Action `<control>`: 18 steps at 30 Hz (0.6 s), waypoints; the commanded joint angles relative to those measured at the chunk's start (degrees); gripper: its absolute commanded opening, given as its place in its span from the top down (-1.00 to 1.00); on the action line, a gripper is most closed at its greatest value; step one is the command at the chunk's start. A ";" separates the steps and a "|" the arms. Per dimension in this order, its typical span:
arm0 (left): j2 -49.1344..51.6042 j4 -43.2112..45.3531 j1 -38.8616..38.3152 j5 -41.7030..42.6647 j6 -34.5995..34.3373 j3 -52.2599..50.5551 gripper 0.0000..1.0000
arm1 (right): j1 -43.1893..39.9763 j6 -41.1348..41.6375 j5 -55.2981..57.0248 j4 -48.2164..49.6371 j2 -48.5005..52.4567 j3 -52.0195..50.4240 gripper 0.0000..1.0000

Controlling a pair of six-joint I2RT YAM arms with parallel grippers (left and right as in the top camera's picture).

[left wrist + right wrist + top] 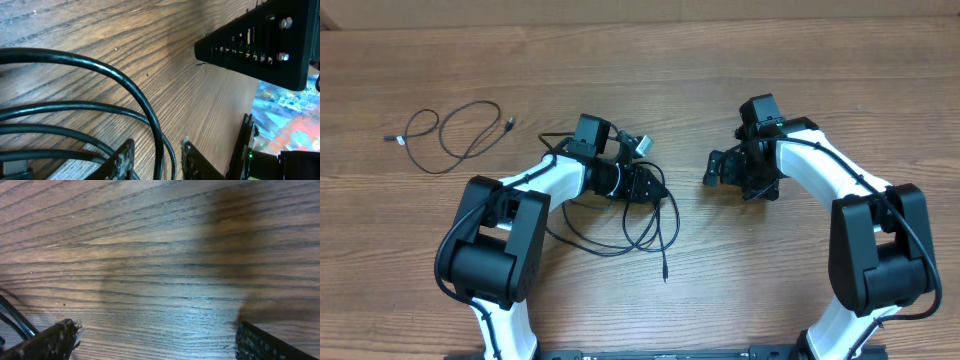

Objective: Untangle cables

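The left gripper (653,187) sits low on the wooden table (740,60). Its jaws are parted a little, and two strands of the tangled cables (50,56) run loose between the fingers (122,160), not pinched. A separate cable (448,135) lies in loose loops well to that gripper's left. The right gripper (715,172), near it on the other side, gapes wide over bare wood.
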 commanded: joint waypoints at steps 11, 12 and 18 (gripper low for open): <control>0.87 0.33 -2.27 -5.60 -4.15 -0.61 0.33 | -0.07 0.26 0.42 0.15 -0.35 0.68 -1.00; 0.87 0.37 -2.51 -8.24 -6.27 -0.61 0.43 | -0.07 0.26 0.42 0.15 -0.35 0.68 -1.00; 0.90 1.99 -7.10 -10.67 -7.21 -0.61 0.25 | -0.07 0.26 0.42 0.15 -0.35 0.68 -1.00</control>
